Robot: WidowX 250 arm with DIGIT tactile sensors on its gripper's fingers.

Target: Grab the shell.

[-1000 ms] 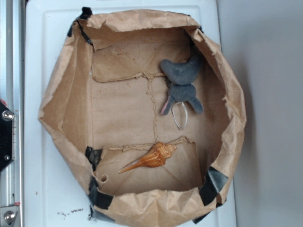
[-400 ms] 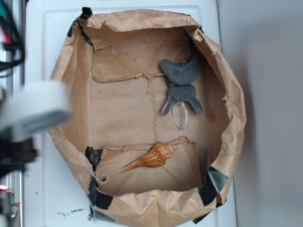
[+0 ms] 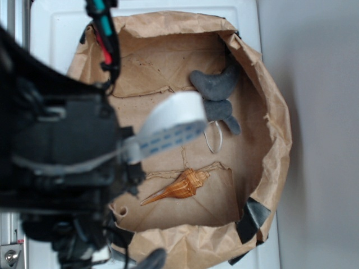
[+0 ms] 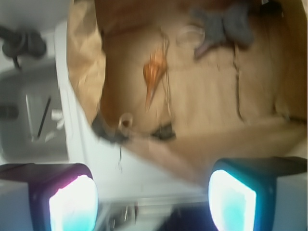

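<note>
Down on the floor of the brown paper bag lies the shell, ribbed body toward the bag's middle, thin tail pointing at the near-left wall. Further in lies the grey plush toy. Over the bag's left rim looms the blurred arm. Only the wrist view shows the gripper: jaws spread wide, empty, well short of the shell, above the white worktop.

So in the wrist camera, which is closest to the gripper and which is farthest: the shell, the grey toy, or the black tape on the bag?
From the gripper:
1. Black tape, on the bag's near edge, closest.
2. Shell, in the middle of the bag floor, tail pointing toward the gripper.
3. Grey toy, at the far right end, farthest.
</note>
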